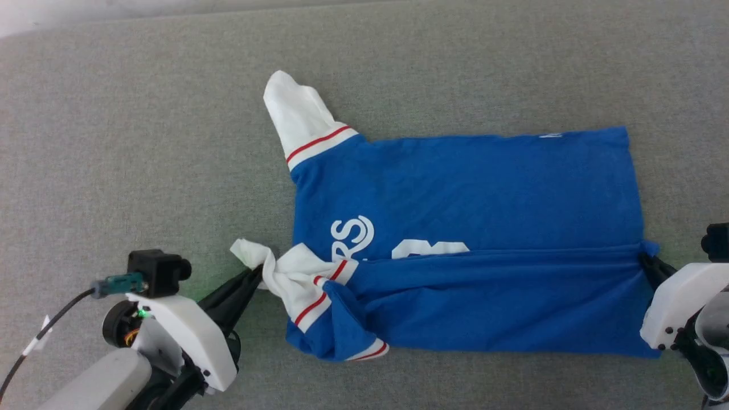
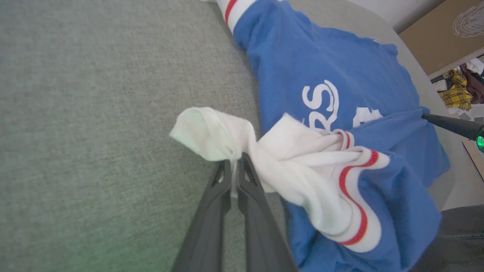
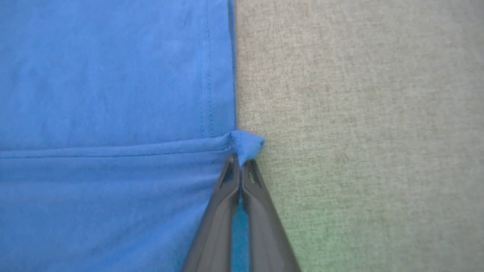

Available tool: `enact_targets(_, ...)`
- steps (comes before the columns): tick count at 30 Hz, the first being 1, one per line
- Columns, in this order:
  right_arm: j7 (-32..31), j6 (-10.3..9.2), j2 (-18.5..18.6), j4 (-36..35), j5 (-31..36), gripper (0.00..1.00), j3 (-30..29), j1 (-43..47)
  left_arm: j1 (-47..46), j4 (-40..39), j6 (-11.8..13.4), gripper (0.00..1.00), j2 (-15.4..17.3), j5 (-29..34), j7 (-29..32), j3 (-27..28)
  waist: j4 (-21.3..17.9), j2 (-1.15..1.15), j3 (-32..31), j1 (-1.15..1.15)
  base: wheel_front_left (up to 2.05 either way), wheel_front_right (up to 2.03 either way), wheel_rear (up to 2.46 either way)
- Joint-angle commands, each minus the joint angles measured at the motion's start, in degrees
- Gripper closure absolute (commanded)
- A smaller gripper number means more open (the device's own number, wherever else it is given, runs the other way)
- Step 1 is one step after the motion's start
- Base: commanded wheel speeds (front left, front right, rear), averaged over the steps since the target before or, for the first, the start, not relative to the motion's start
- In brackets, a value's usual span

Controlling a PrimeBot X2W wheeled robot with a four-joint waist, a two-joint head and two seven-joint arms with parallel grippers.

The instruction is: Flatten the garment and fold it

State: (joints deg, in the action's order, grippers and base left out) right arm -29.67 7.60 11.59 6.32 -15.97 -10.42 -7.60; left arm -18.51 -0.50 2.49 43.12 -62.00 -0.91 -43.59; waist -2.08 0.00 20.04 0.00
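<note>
The garment (image 1: 467, 188), a royal-blue shirt with white sleeves and red stripes, lies across the grey surface with its near edge folded up over the white lettering (image 1: 353, 234). My left gripper (image 1: 263, 270) is shut on the bunched near white sleeve (image 2: 223, 136), pinched between its dark fingertips (image 2: 235, 166). My right gripper (image 1: 645, 257) is shut on the blue hem corner (image 3: 245, 145) at the garment's right end. The far white sleeve (image 1: 296, 114) sticks out flat at the upper left.
Grey fabric surface (image 1: 125, 142) spreads all around the garment, with wide room to the left and far side. In the left wrist view a brown panel (image 2: 442, 34) and a pile of clothes (image 2: 461, 87) stand beyond the surface's edge.
</note>
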Motion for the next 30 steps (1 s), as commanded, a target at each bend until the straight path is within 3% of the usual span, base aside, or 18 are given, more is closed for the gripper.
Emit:
enact_targets(1,-0.69,-0.11,-0.20,1.09,0.03,1.00,0.41,-0.35,-0.95,0.41,-0.38,1.00,-0.23,-0.27,0.12,-0.17,0.57,0.00,0.63,0.00,0.00,0.00,0.00)
enact_targets(5,-1.86,-0.11,-0.08,2.44,-0.46,1.00,1.25,-0.47,-1.93,3.78,-1.24,1.00,-1.87,0.39,1.38,-1.86,1.30,0.00,0.62,0.00,0.00,0.00,0.00)
enact_targets(7,-2.02,-0.11,-0.04,2.82,-0.59,0.91,1.33,-0.49,-2.38,5.42,-1.82,1.00,-2.84,0.51,1.42,-2.36,1.53,0.00,0.55,0.00,0.00,0.00,0.00)
enact_targets(8,-2.17,-0.11,-0.13,3.01,-0.67,0.80,1.34,-0.51,-2.54,6.22,-2.09,1.00,-3.37,0.36,1.28,-2.41,1.60,0.00,0.48,0.00,0.00,0.00,0.00)
enact_targets(9,-2.35,-0.11,-0.22,3.18,-0.76,0.62,1.29,-0.56,-2.69,6.92,-2.37,1.00,-3.84,0.17,1.10,-2.41,1.64,0.00,0.37,0.00,0.00,0.00,0.00)
enact_targets(10,-2.42,-0.11,-0.30,3.23,-0.91,0.13,1.30,-0.63,-2.81,7.50,-2.57,1.00,-4.21,0.07,0.80,-2.34,1.66,0.00,0.19,0.00,0.00,0.00,0.00)
enact_targets(11,-2.35,-0.11,-0.37,3.14,-1.08,0.00,1.21,-0.70,-2.87,7.80,-2.66,1.00,-4.47,-0.11,0.36,-2.09,1.66,0.00,-0.07,0.00,0.00,0.00,0.00)
enact_targets(12,-2.16,-0.11,-0.42,2.93,-1.21,0.00,1.03,-0.73,-2.83,7.88,-2.68,0.96,-4.69,-0.42,-0.29,-1.65,1.66,0.00,-0.43,0.00,0.00,0.00,0.00)
enact_targets(13,-2.01,-0.11,-0.46,2.61,-1.32,0.00,0.90,-0.70,-2.65,7.89,-2.67,0.76,-4.92,-0.81,-1.11,-1.11,1.65,0.00,-0.80,0.00,0.00,0.00,0.00)
enact_targets(14,-1.85,-0.11,-0.46,2.15,-1.45,0.00,0.85,-0.57,-2.37,7.76,-2.73,0.52,-5.07,-1.24,-1.85,-0.63,1.65,0.00,-1.19,0.00,0.00,0.00,0.00)
enact_targets(15,-1.53,-0.11,-0.52,1.57,-1.72,0.00,0.73,-0.39,-2.03,7.40,-2.81,0.16,-5.18,-1.60,-2.67,-0.17,1.68,0.00,-1.69,0.00,0.00,0.00,0.00)
enact_targets(16,-1.17,-0.11,-0.64,0.93,-2.11,0.00,0.52,-0.10,-1.56,6.89,-2.82,0.00,-5.33,-2.13,-3.58,0.41,1.75,0.00,-2.24,0.00,0.00,0.00,0.00)
enact_targets(21,1.53,-0.11,-1.89,-4.12,-3.65,0.00,-1.23,2.81,2.39,3.23,-0.60,0.00,-4.89,-2.76,-8.91,2.92,2.13,0.00,-5.30,0.00,0.00,0.00,0.00)
enact_targets(25,7.17,-0.11,-3.98,-9.41,-1.74,0.00,-4.81,5.76,6.71,-0.50,4.90,0.00,-4.68,-0.10,-13.43,8.16,2.54,0.00,-7.29,0.00,0.00,0.00,0.00)
enact_targets(27,10.46,-0.11,-4.93,-11.68,0.34,0.00,-5.89,7.39,9.19,-2.79,8.08,0.00,-5.90,3.04,-13.98,12.52,2.76,0.00,-8.05,0.00,0.00,0.00,0.00)
enact_targets(30,16.01,-0.11,-6.77,-14.13,2.98,0.00,-7.46,9.74,14.00,-7.61,11.24,0.00,-10.59,11.85,-14.05,22.01,3.10,0.00,-8.96,0.00,0.00,0.00,0.00)
